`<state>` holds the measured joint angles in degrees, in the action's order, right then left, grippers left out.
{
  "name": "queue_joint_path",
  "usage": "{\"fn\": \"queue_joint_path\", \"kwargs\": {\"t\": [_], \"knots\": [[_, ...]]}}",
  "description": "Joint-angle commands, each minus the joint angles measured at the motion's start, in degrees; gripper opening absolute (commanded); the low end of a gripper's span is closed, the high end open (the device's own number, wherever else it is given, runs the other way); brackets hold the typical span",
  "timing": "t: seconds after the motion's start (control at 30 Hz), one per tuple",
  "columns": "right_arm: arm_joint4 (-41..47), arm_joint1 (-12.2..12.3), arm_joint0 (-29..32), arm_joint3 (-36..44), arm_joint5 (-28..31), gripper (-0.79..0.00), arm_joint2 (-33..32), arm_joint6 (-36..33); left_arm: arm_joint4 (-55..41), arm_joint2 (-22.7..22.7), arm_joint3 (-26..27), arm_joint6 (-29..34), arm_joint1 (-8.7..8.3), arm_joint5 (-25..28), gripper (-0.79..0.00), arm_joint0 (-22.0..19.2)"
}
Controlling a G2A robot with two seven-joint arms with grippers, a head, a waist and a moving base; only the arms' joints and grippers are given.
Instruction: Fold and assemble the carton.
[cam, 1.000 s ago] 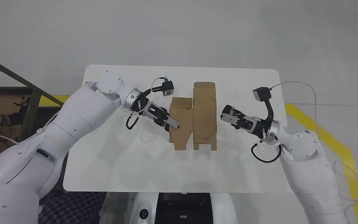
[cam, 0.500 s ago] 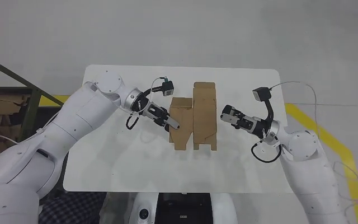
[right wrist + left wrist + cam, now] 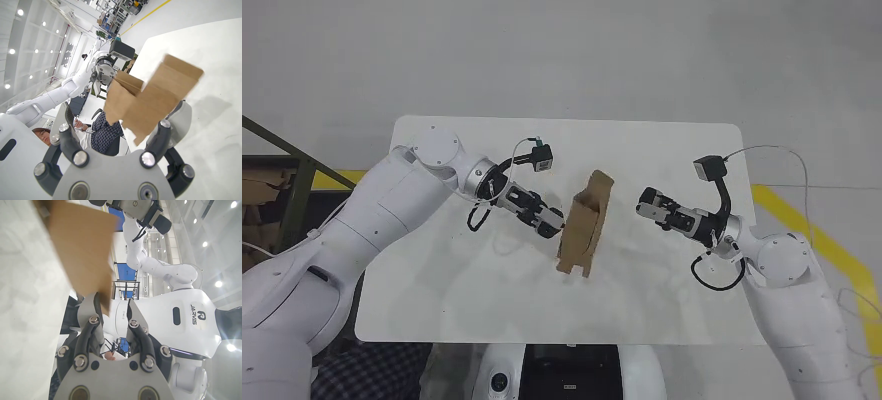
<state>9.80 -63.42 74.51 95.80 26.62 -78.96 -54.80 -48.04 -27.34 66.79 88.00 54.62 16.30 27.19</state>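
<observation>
Carton: no longer held flat by the left gripper; now in the air above mid-table, leaning and partly sprung open.
Left gripper: touching the carton's left side, jaws part open, a flap edge between them against one finger, seemingly not clamped.
Right gripper: unmoved, spread wide, empty, apart from the carton.
Meaning: probably the opening step, blank being let go by the left gripper; folding flaps remains.

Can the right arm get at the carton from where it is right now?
Probably yes. The right hand is open and faces the carton, with only air between them. The left hand is at the carton's opposite edge, out of the way.
</observation>
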Motion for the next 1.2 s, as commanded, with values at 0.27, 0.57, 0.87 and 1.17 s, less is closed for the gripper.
{"fn": "queue_joint_path", "kwargs": {"t": [0.27, 0.57, 0.87, 1.17], "knots": [[-0.9, 0.2, 0.4, 0.7, -2.3, 0.000, 0.2, 1.5, 4.6, -1.7, 2.0, -4.1, -0.48, -1.7, -0.785, 1.2], [-0.5, 0.5, 1.0, 0.0, -4.9, 0.000, 1.9, -1.0, 9.4, -5.6, 1.6, -5.7, -2.12, -3.6, -0.785, 3.7], [-2.6, -0.1, -2.9, -5.0, -7.1, 0.000, 10.0, -6.1, 12.3, -9.8, 0.2, -6.4, -3.89, -4.9, -0.785, 6.5], [-7.3, -1.2, -8.1, -10.4, -8.6, 0.000, 16.7, -4.5, 15.6, -11.9, 0.7, -8.4, -4.55, -6.7, -0.785, 8.9]]}}
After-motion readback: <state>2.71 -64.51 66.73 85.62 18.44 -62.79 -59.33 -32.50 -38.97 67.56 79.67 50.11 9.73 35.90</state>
